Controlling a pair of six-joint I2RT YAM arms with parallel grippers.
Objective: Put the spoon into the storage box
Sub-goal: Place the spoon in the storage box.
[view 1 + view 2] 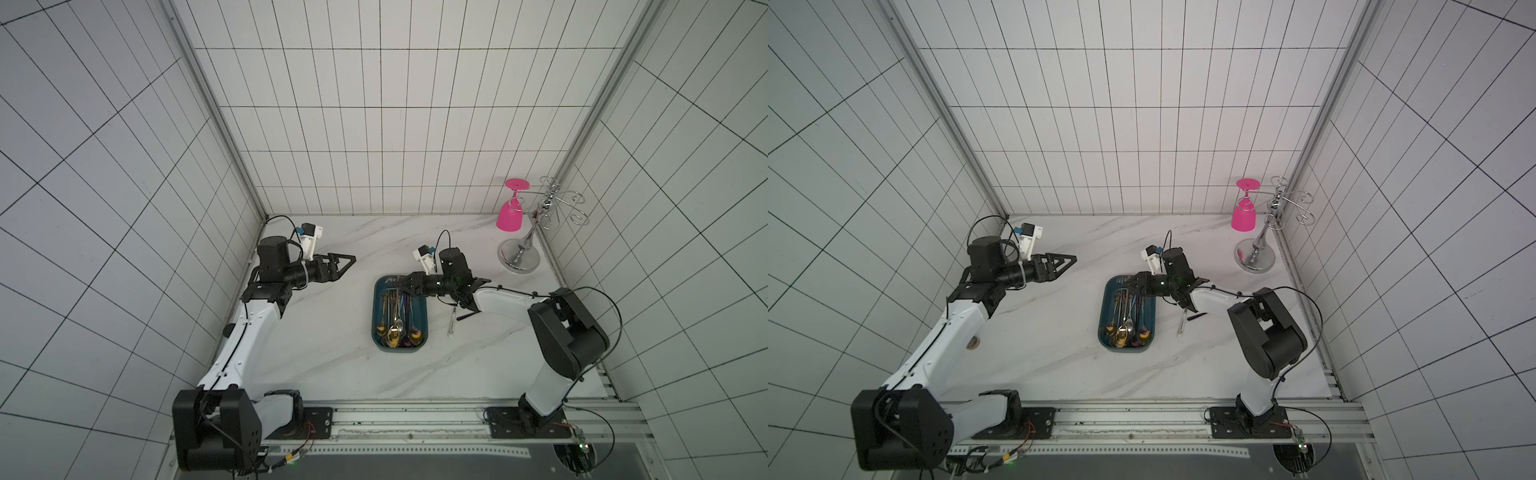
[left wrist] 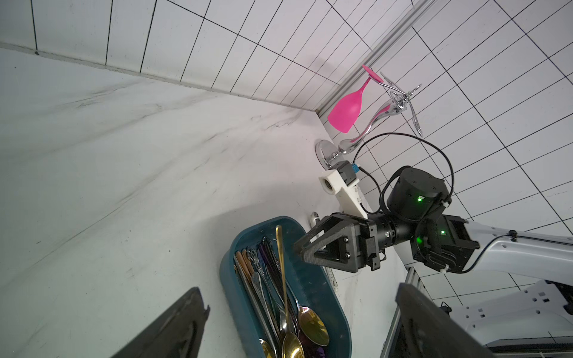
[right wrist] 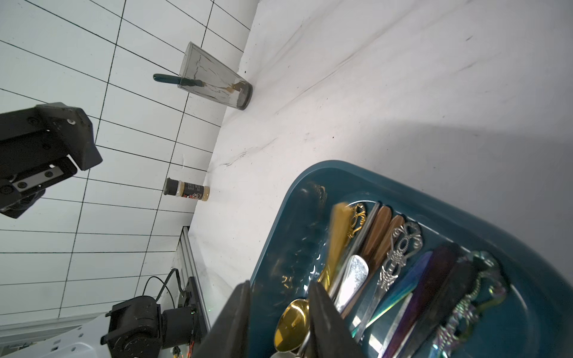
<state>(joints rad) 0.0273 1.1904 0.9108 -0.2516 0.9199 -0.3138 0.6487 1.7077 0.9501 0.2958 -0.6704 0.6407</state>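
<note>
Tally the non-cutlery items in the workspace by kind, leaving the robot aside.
storage box: 1
pink wine glass: 1
chrome glass rack: 1
grey translucent cup: 1
spice bottle: 1
Total: 5

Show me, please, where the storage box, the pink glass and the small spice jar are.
storage box [image 1: 401, 350]: in a top view, on its near wall.
pink glass [image 1: 508, 219]: in a top view, on its bowl.
spice jar [image 3: 189, 191]: in the right wrist view, on its label.
</note>
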